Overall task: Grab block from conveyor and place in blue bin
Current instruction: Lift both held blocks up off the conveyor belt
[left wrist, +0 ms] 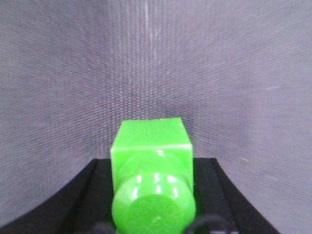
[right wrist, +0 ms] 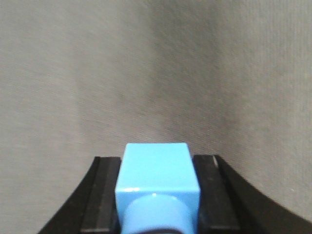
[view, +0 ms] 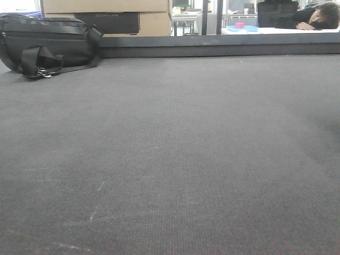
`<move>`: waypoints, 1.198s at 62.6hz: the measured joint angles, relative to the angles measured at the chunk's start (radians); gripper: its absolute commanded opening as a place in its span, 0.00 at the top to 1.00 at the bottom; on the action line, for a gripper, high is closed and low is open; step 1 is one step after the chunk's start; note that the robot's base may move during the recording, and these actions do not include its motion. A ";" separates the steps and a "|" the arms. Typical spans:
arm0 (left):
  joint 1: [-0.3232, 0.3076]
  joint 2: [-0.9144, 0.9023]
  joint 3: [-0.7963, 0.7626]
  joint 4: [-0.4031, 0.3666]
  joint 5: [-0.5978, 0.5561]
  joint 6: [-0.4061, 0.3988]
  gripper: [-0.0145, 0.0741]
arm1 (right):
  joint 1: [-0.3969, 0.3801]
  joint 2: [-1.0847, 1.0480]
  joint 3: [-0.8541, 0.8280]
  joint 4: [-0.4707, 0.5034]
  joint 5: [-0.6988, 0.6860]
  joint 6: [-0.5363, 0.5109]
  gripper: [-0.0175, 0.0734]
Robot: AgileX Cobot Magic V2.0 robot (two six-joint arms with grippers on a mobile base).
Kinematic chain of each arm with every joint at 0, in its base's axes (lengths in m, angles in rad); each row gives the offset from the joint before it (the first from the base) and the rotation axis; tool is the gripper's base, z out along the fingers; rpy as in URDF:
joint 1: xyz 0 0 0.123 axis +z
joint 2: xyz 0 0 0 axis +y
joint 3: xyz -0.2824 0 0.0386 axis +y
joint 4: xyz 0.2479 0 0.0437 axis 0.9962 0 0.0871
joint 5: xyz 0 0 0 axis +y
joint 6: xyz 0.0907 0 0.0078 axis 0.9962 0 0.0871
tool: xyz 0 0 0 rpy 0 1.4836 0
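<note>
Three views, in turn. Front view: the conveyor (view: 170,159), a dark grey woven belt with pale scuffs, fills the frame from 3 o'clock round to 9, with its dark edge rail (view: 223,50) running across the far side. A black bag (view: 48,45) lies on the belt at 10 o'clock, with cardboard boxes (view: 106,16) behind it at 11. At 1 o'clock, far off, a person (view: 313,18) rests their head on a white table, near a blue tray (view: 243,28) with something pink in it. No arm shows in this view. Left wrist view: the left gripper (left wrist: 153,161) sits at 6 o'clock, its black fingers (left wrist: 90,195) pressed against both sides of a green block (left wrist: 151,139) with a round stud facing the camera; grey belt lies behind it. Right wrist view: the right gripper (right wrist: 156,161), also at 6 o'clock, is clamped on a blue block (right wrist: 157,168) with a round stud, black pads (right wrist: 105,195) touching each side. Whether either block touches the belt cannot be told.
</note>
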 measured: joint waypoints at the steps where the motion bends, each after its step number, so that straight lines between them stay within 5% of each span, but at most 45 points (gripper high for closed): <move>1: 0.000 -0.013 0.002 -0.005 -0.004 0.002 0.96 | 0.002 -0.009 0.000 0.000 -0.007 0.000 0.99; 16: 0.000 -0.313 0.134 -0.115 -0.259 0.065 0.96 | 0.002 -0.208 0.087 0.006 -0.245 -0.019 0.99; 33: 0.000 -0.711 0.468 -0.146 -0.603 0.077 0.96 | 0.002 -0.556 0.374 0.006 -0.561 -0.022 0.99; 49: -0.002 -1.056 0.660 -0.152 -0.635 0.080 0.96 | 0.002 -0.838 0.606 0.006 -0.732 -0.022 0.99; 75: -0.083 -1.347 0.667 -0.154 -0.650 0.080 0.96 | 0.002 -1.016 0.554 0.000 -0.692 -0.053 0.99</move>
